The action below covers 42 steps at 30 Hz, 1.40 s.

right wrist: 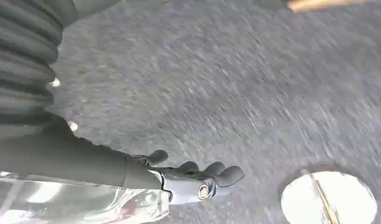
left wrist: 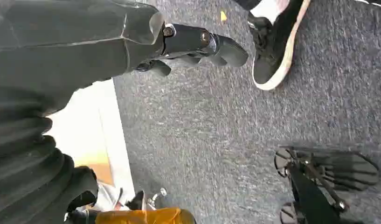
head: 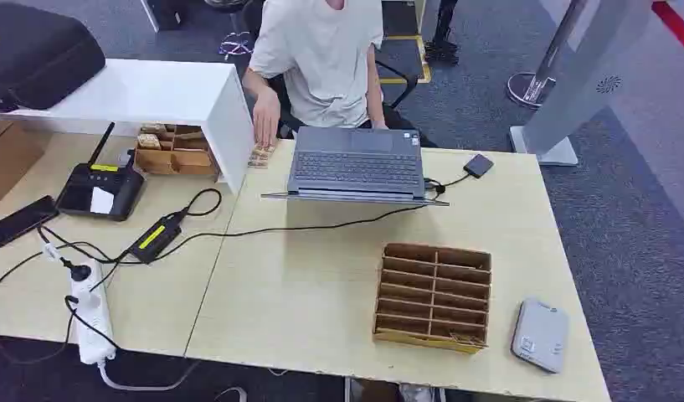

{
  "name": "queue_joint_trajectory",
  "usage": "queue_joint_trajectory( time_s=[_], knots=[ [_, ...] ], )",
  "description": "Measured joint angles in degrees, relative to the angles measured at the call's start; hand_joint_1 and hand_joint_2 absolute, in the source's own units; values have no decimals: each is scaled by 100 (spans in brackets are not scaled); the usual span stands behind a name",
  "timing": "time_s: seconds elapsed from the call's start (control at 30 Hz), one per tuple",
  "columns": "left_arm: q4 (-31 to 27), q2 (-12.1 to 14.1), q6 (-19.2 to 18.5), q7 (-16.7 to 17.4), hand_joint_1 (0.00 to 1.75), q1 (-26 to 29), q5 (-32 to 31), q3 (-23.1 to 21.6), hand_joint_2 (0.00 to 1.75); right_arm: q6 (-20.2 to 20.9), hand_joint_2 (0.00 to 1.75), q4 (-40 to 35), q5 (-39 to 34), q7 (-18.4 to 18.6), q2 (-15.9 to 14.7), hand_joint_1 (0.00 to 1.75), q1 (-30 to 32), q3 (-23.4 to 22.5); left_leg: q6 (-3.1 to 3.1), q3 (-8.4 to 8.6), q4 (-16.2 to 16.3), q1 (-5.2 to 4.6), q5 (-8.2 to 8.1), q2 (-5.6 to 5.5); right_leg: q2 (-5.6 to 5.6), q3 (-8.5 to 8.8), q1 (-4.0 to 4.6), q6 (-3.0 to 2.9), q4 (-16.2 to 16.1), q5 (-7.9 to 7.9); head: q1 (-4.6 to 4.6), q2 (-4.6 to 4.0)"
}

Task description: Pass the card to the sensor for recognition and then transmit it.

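Observation:
A wooden slotted card holder (head: 433, 295) sits on the table's near right part, and something small and pale lies in its nearest row (head: 465, 339). A flat grey sensor box (head: 540, 334) lies to the right of it near the table's front edge. A small black reader (head: 478, 164) is wired to the laptop (head: 357, 163). In the left wrist view my left hand (left wrist: 197, 44) hangs over grey carpet, fingers loosely apart and empty. The right wrist view has my right hand (right wrist: 193, 177) above the carpet too, holding nothing.
A person in a white shirt (head: 321, 59) sits behind the laptop with a hand (head: 265, 126) near small cards (head: 260, 156). A second wooden box (head: 172, 151), a black phone unit (head: 100, 188), cables and a power strip (head: 91, 314) cover the left table. A grey kiosk stand (head: 573, 75) is at the far right.

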Motion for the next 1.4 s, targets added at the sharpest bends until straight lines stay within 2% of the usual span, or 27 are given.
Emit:
queue_joint_trajectory(
  time_s=[0.07,0.17,0.2,0.27,0.3,0.37,0.5,0.67,0.77,0.87,0.97,1.0,1.1,1.17,1.3,1.4],
  knots=[
    [0,22,-37,-35,0,-2,-46,0,175,325,175,-77,-59,-220,-330,0,9,-220,7,0,2,-6,-5,0,1,-1,-7,4,0,2,-6,0],
    [7,74,-138,-50,0,-10,-125,0,175,939,175,-219,-26,-230,-1051,0,-16,-534,16,0,2,-26,-6,0,1,0,-27,12,1,3,0,0],
    [7,88,-149,-44,0,-7,-4,-2,175,1073,175,-256,35,-155,-1297,0,-68,-600,17,-6,2,-25,-6,1,2,4,-26,20,0,9,-7,0],
    [9,151,-146,26,0,16,830,-241,175,1514,175,-339,308,253,-1860,0,-292,-676,24,-6,3,-43,-4,15,19,-8,-43,29,2,15,-4,0],
    [11,168,-133,26,0,12,1225,-489,175,1592,175,-407,474,290,-2155,0,-442,-698,32,-4,3,-50,1,18,24,-9,-49,34,2,19,-2,0],
    [11,197,-100,24,0,-1,1379,-730,175,1588,175,-501,671,257,-2471,0,-777,-722,32,2,4,-44,1,27,36,-8,-45,40,0,23,9,0],
    [26,184,-81,11,0,30,1442,-961,175,1498,175,-623,958,46,-2774,0,-1253,-726,48,3,6,-46,13,19,22,-5,-45,43,1,25,2,0],
    [44,179,-68,9,0,63,1438,-1047,175,1354,175,-787,1099,-528,-2825,0,-1510,-781,48,-2,5,-43,13,11,12,-6,-42,42,2,24,-2,0],
    [44,158,-68,-37,0,69,1403,-1060,175,1159,175,-1001,1401,-1058,-2797,0,-1578,-790,48,-8,3,-43,13,9,11,-7,-42,43,3,23,0,0],
    [46,144,-70,-53,0,65,1392,-1064,175,1133,175,-1165,1510,-1153,-2757,0,-1657,-790,48,-8,3,-43,13,6,5,-7,-41,44,2,22,2,0],
    [46,136,-79,-101,0,84,1342,-1064,175,1218,175,-1444,1776,-1511,-2639,0,-1685,-788,48,-20,3,-43,14,1,1,-6,-41,44,5,23,2,0],
    [46,131,-83,-109,0,83,1329,-1064,175,1295,175,-1616,1915,-1535,-2575,0,-1688,-772,48,-19,3,-43,14,2,1,-6,-41,44,5,23,2,0],
    [46,120,-85,-112,0,72,1300,-1064,175,1446,175,-2419,2245,-1141,-2260,0,-1675,-634,48,-3,3,-42,14,9,10,-7,-41,44,5,23,-2,0],
    [46,111,-85,-114,0,70,1287,-1064,175,1498,175,-2790,2308,-1022,-2106,0,-1659,-582,53,-7,3,-42,18,-4,-5,-6,-41,44,5,23,0,0],
    [46,96,-76,-114,0,84,1243,-1064,175,1535,175,-3513,2616,-1208,-1841,0,-1486,-357,50,-15,3,-37,20,-15,-13,-6,-35,43,5,22,2,0],
    [46,66,-7,-147,0,70,1217,-1064,175,1435,175,-4252,3078,-1155,-1571,0,-1160,7,50,-15,3,-35,20,-14,-13,-7,-32,41,5,20,0,0]
  ],
)
